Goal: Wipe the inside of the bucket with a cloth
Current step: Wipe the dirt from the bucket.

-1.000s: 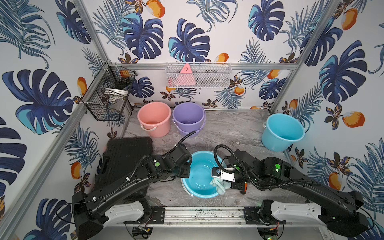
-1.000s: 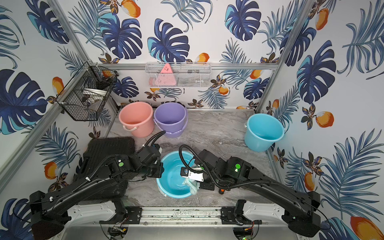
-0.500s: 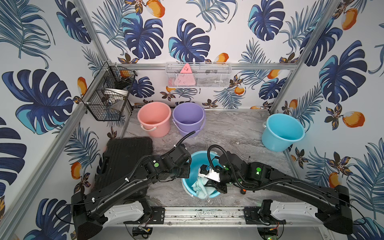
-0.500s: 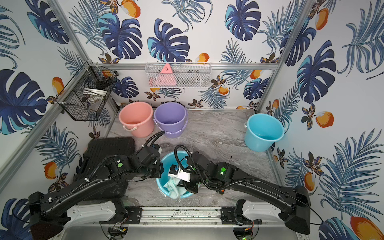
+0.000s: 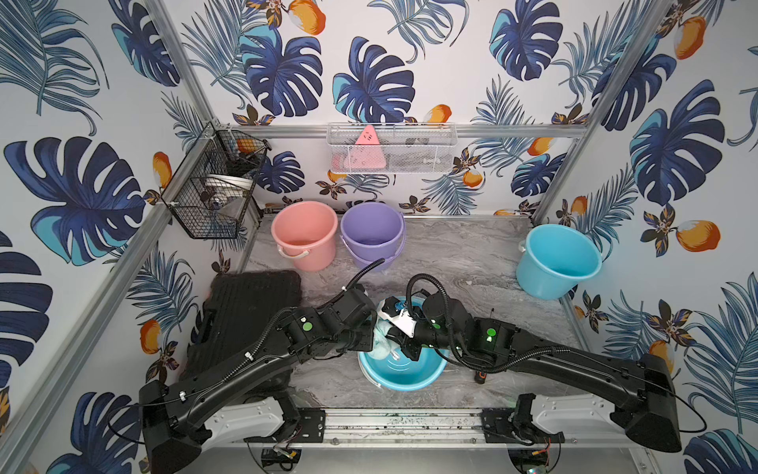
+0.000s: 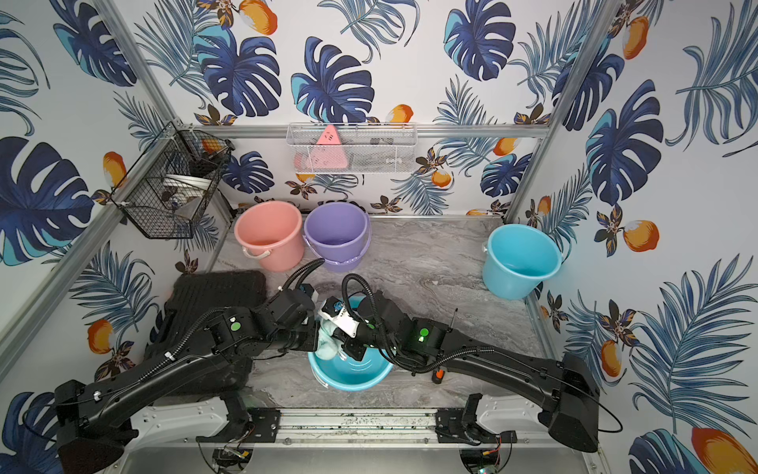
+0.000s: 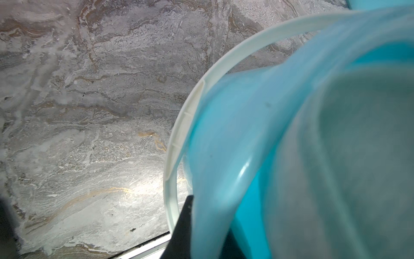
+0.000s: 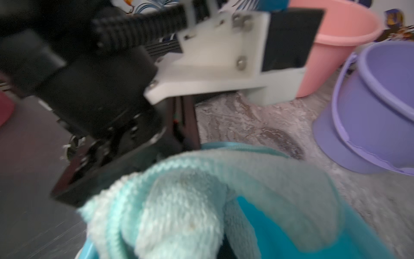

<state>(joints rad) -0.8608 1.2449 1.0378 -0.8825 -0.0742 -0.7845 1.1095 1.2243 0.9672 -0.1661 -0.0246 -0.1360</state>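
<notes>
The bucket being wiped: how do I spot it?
On the marble tabletop, look to the front edge, where two black arms meet. The bucket there is blue like a second bucket by the side wall, but only it holds a mint cloth.

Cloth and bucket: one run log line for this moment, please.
left tool: shut on bucket rim | right tool: shut on cloth | cloth: bunched at rim near left tool

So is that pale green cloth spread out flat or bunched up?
Bunched up: in the right wrist view the cloth shows rolled, crumpled folds, heaped by the rim of the near blue bucket.
</notes>
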